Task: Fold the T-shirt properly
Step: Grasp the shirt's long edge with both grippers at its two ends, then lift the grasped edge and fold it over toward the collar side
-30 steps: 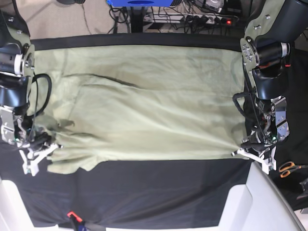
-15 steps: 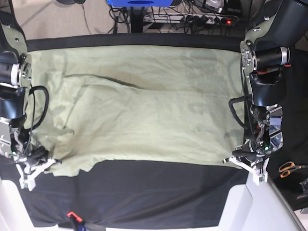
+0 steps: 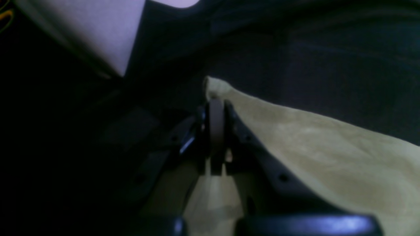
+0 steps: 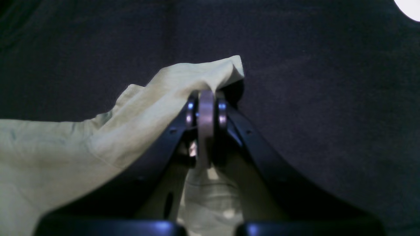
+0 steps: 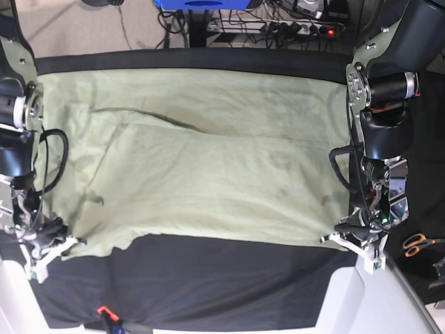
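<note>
T-shirt (image 5: 201, 167): pale sage-green cotton, spread wide across the bench (image 5: 208, 278) over the black tablecloth (image 5: 195, 275); its near edge lies across the middle of the cloth, its far edge close to the back of the bench.
Left gripper (image 3: 215, 108): jaws closed on a corner of the T-shirt's near edge, on the right side of the base view; fabric bunches just past the tips.
Right gripper (image 4: 206, 98): jaws closed on the opposite near corner, a small peak of cloth standing above the tips.
Weight: judged light; two pinched corners should carry the whole sheet.
Stiffness: soft and limp; it sags and creases between the two holds, with a diagonal ridge showing in the upper left of the base view.
Slip: cotton on cloth looks likely to drag rather than slide, so lifting is safer than pulling flat.
Fragility: none to speak of; a hard tug may stretch the hem.
Where to hold: the outer corners, as now, keeping the edge taut between them.
Nearby: orange-handled scissors (image 5: 417, 243) at the right, well apart from the T-shirt.
</note>
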